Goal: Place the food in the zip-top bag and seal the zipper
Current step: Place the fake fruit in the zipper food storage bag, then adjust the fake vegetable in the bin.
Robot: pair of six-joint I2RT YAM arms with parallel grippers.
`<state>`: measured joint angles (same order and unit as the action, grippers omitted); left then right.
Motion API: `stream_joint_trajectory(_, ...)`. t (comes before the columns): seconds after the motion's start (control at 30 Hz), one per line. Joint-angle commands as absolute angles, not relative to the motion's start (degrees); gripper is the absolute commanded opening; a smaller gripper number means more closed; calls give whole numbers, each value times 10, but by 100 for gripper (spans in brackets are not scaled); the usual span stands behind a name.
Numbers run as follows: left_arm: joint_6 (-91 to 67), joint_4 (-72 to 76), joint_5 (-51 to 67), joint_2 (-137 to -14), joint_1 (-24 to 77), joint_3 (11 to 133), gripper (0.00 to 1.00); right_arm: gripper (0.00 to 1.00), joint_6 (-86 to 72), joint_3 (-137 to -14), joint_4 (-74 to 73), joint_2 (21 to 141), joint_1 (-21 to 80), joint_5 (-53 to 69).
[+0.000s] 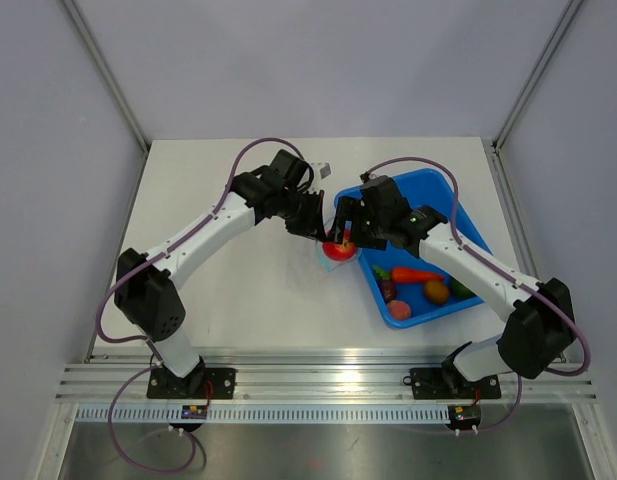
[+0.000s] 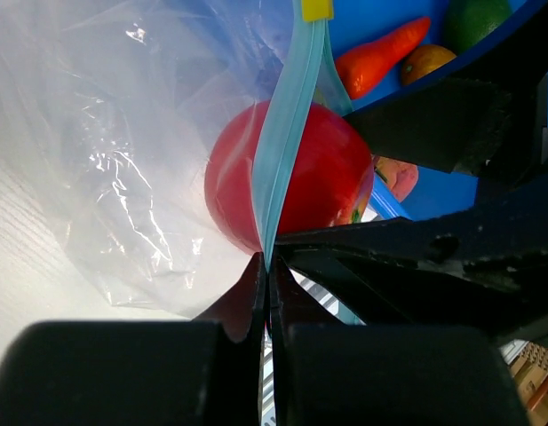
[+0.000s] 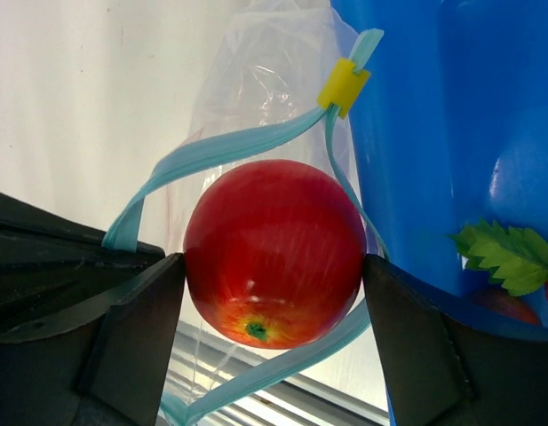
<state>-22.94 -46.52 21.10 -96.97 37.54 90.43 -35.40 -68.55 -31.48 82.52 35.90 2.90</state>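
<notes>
Two arms meet at the middle of the white surface, just beside the near-left rim of the blue tray. The left gripper has its jaws fully closed on the teal-blue zipper of the zip-top bag, pinching one strip of it partway along its length and holding the mouth of the clear pouch apart. A yellow slider sits at the far end of the zipper, next to the tray wall. The red apple lies in the bag's mouth, with one zipper strip curving above it and the other below. The right gripper stands with its jaws wide, one finger on each flank of the apple and each tip at its skin; whether they press on it or merely bracket it cannot be told. The rest of the food is in the tray: an orange carrot, an orange round piece, a green one and a piece with a green leaf.
</notes>
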Motion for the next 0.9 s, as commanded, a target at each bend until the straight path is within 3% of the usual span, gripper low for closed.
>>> stream_joint_trajectory(0.0,-227,-446,218,-969,377,933,0,88,-337,-717,-317,796,371,20)
stream_joint_trajectory(0.27,-221,-450,197,-973,374,922,0,86,-322,-724,-356,715,371,-71)
stream_joint_trajectory(0.47,-215,-461,187,-969,374,925,0,76,-288,-704,-471,702,322,-216)
stream_joint_trajectory(0.63,-202,-477,179,-969,367,935,0,75,-242,-664,-554,740,271,-204)
stream_joint_trajectory(0.87,-171,-517,171,-976,358,973,0,83,-173,-668,-575,844,257,-168)
